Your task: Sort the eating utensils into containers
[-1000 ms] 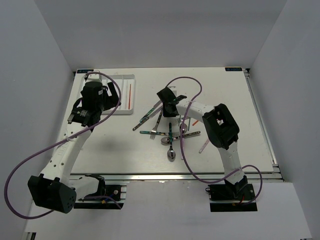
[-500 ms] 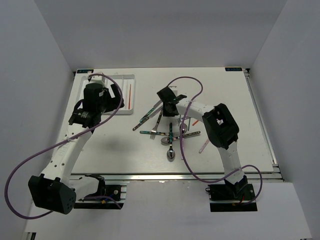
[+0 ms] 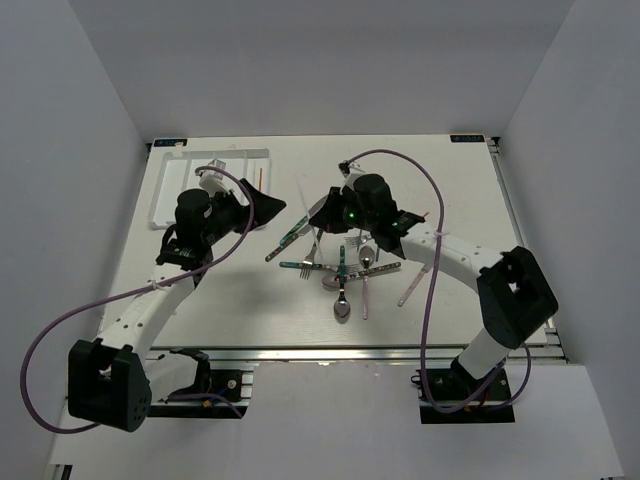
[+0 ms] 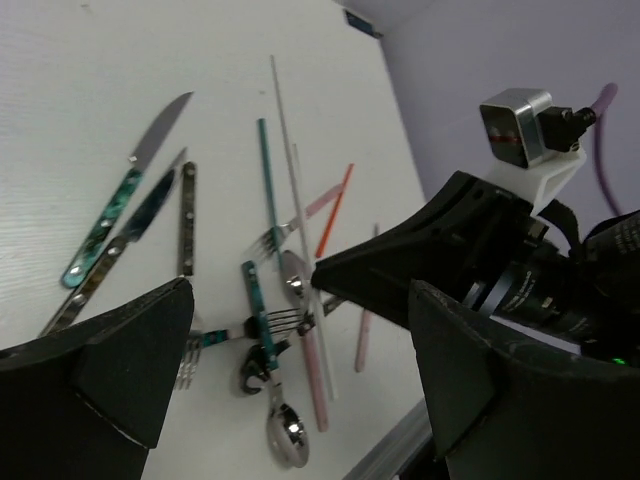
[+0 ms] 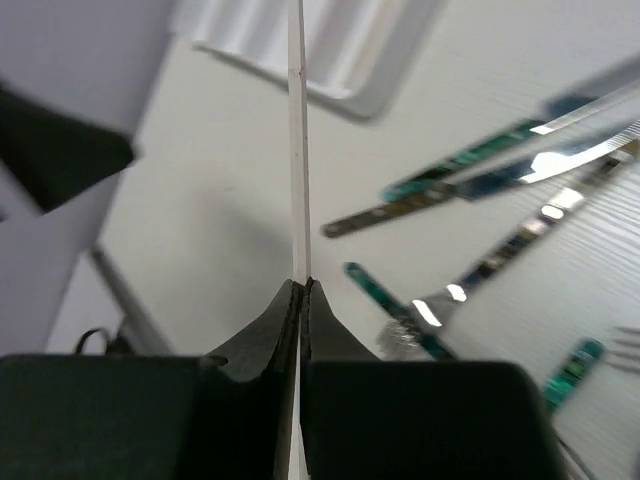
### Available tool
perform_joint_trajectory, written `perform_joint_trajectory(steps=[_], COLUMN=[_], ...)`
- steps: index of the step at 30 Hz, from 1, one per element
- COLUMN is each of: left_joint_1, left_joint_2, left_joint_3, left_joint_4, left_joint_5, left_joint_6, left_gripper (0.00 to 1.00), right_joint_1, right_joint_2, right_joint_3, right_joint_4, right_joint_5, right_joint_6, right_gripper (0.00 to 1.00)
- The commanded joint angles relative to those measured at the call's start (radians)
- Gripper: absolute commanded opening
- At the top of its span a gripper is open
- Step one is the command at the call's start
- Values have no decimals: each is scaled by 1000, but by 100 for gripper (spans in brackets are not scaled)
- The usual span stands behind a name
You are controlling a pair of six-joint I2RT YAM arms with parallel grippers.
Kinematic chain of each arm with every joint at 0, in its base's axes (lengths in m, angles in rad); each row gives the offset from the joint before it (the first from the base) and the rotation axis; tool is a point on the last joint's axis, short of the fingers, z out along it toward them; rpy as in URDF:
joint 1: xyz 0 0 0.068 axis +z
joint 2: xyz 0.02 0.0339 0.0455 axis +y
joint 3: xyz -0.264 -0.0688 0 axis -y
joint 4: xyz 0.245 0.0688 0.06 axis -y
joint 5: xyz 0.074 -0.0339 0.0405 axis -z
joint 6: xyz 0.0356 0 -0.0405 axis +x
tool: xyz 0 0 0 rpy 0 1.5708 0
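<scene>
The utensils lie in a loose pile (image 3: 340,265) at mid-table: teal and dark patterned knives (image 4: 100,235), forks, a spoon (image 4: 285,440), pink-handled pieces (image 3: 363,290) and a red-orange chopstick (image 4: 335,210). My right gripper (image 5: 303,285) is shut on a thin white chopstick (image 5: 298,150) and holds it above the left of the pile (image 3: 325,210). My left gripper (image 4: 300,400) is open and empty, hovering between the white tray (image 3: 160,185) and the pile (image 3: 255,212). One red-orange chopstick (image 3: 262,178) lies in the tray's right compartment.
The left arm covers much of the tray. The tray's corner shows blurred in the right wrist view (image 5: 340,50). A purple cable loops off each arm. The table's near rail (image 3: 350,352) runs along the front.
The left gripper has swung from over the tray rightward toward the pile. The right arm has lifted from the pile with the white chopstick, its elbow swinging out right.
</scene>
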Motion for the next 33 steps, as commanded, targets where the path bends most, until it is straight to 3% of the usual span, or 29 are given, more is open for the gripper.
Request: perform_joint_trajectory(steps=[1,3,7,14,18,20,21,22,23,24,25,26,28,33], left_joint_1=[-10,-13,-21,-27,-33,-32,-32,-32,-32,-33,-32,-32,-32,-7], left_joint_2=[12,18,28,75,92,107,116,136,150,169,225,265,399,676], left_joint_3=[-14,-34,-21,-6,0,25,43,101,144,197,316,378,559,882], left_joint_4=[238,293,246,217,254,281,271,237,103,11,-87,-239,-350,-421], left_joint_5=[146,157,128,123,127,134,131,115,80,18,-148,-241,-491,-625], left_joint_6=[-106,-140,-120,-114,-131,-146,-142,-123,-41,14,112,157,279,518], left_gripper=[96,94,88,63,34,11,1,0,0,0,0,0,0,0], right_joint_1=[3,5,6,34,40,37,32,25,-1,-21,-73,-102,-182,-270], right_joint_2=[-43,-49,-60,-54,-37,-36,-40,-63,-78,-116,-140,-163,-244,-409], right_joint_3=[-68,-80,-93,-77,-59,-57,-64,-73,-99,-117,-160,-186,-243,-338], right_joint_4=[305,355,429,494,495,483,471,453,398,359,318,245,206,66], right_joint_5=[-301,-347,-395,-427,-436,-427,-410,-390,-343,-311,-277,-204,-151,-91], right_joint_6=[40,78,134,184,187,186,183,180,178,183,190,200,201,90], right_gripper=[0,0,0,0,0,0,7,52,68,78,87,89,89,89])
